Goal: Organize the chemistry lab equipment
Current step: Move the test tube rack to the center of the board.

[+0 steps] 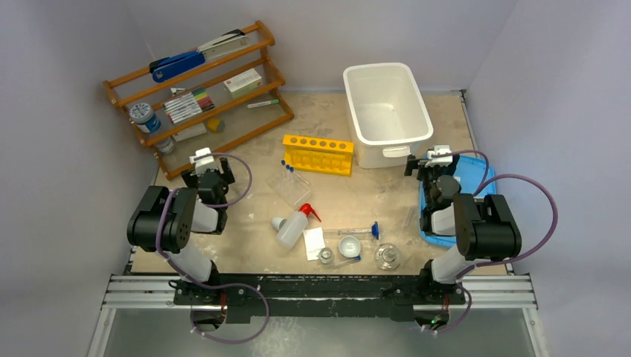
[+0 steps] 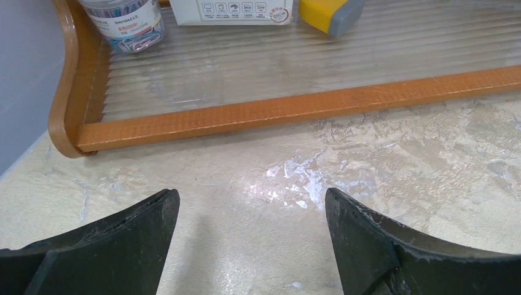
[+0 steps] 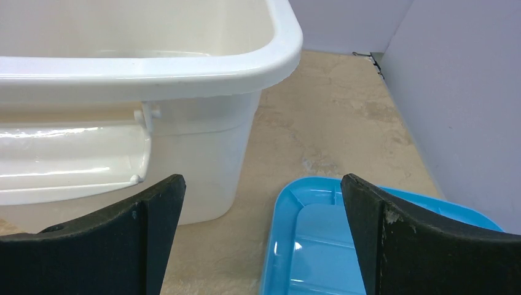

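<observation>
Start of the sorting task, judging by the layout: nothing is held and the lab items lie loose on the table (image 1: 372,195). Left pincer (image 2: 250,206) hangs wide and empty just before the bottom rail of the wooden shelf (image 2: 276,109). Right pincer (image 3: 263,187) hangs equally wide and empty, between the white tub (image 3: 203,141) and the blue tray (image 3: 313,233).

The task's things sit mid-table, apart from both arms. The squeeze bottle (image 1: 292,227) lies on its side, red nozzle pointing away from the arms. The yellow rack (image 1: 318,153) stands beside the tub, its holes unfilled. The tube tray (image 1: 292,187) lies between rack and bottle, with what may be blue-capped tubes at its far end. A capped tube (image 1: 357,232), a dish (image 1: 349,245) and a flask (image 1: 386,256) lie near the front edge.

Next move, probably: one arm swings inward and descends over a single item, jaws set across its narrow axis.

Writing: the jar (image 2: 123,21) and the white box (image 2: 230,11) on the shelf carry printed labels, too small or cropped to read.
</observation>
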